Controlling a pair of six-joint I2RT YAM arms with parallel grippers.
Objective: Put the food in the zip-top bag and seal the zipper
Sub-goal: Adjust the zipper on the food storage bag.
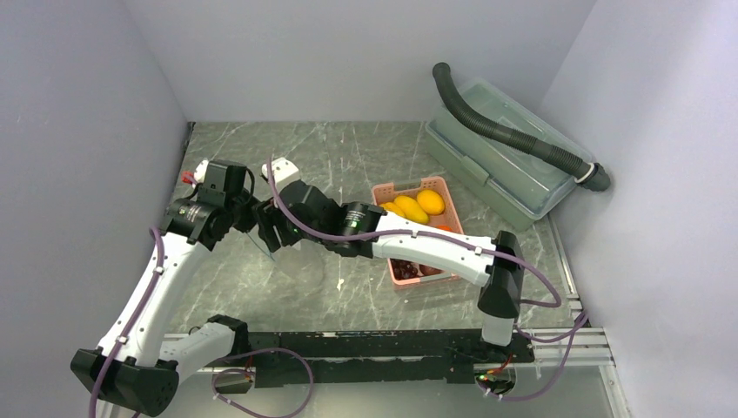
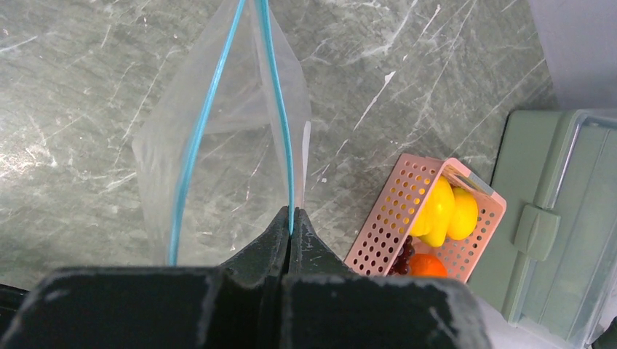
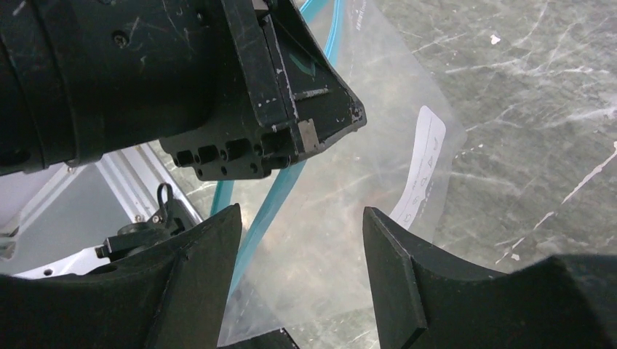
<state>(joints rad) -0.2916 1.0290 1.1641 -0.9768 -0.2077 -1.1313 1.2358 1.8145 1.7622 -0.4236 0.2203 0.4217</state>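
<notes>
Step in hand: opening the mouth. No food is loaded. The clear floppy plastic zip-top bag [image 2: 218, 167] hangs empty over the left half of the grey marbled surface [image 2: 87, 73].

Left arm's fingers [image 2: 291, 218]: pressed together, clamped on one lip of the bag at its blue-teal zipper strip [image 2: 280, 123]. The second lip bows away, so the mouth gapes slightly.

Right arm's fingers [image 3: 218, 233]: apart, straddling the hanging bag just below the left fingers. The teal strip runs just beside one finger; contact cannot be confirmed.

Next move, as judged: close the right fingers on the bag, then open the left fingers to let go of their lip.

Farther right, the pink slotted plastic basket [image 2: 393, 218] holds the yellow oblong fruits [image 2: 444, 211], the orange [image 2: 428, 265] and the dark purple grapes [image 2: 401, 254].
</notes>
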